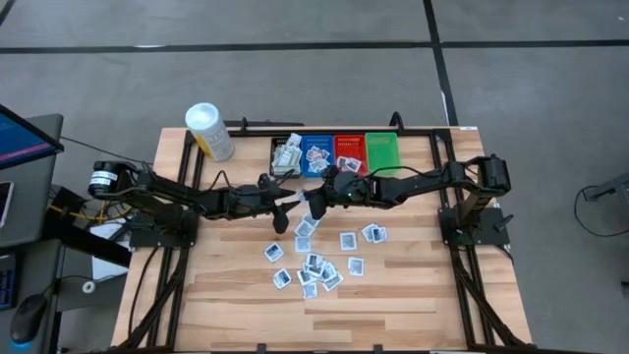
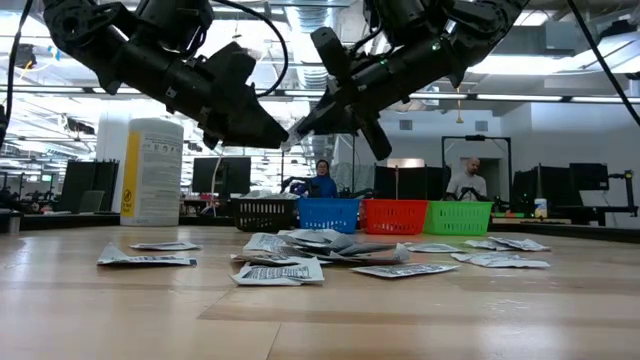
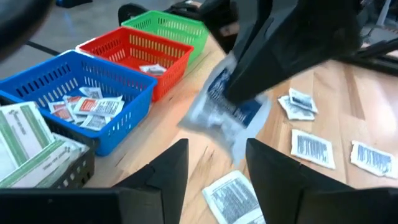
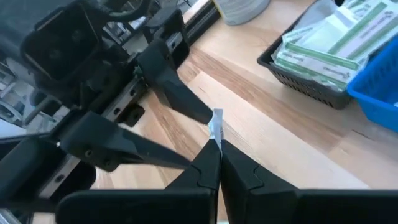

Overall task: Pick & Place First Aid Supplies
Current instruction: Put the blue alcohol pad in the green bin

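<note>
Spread left gripper (image 3: 214, 171) faces blue-and-white packet (image 3: 227, 112); right gripper (image 4: 214, 148) pinches it.

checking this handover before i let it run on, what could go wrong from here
1. The right gripper pinches only the edge of the packet in mid-air, so it could slip and drop onto the table.
2. The left gripper, jaws open, sits very close to the right one; the arms could bump as they part.
3. The loose packets lie scattered below, so a dropped one would get lost among them.
</note>
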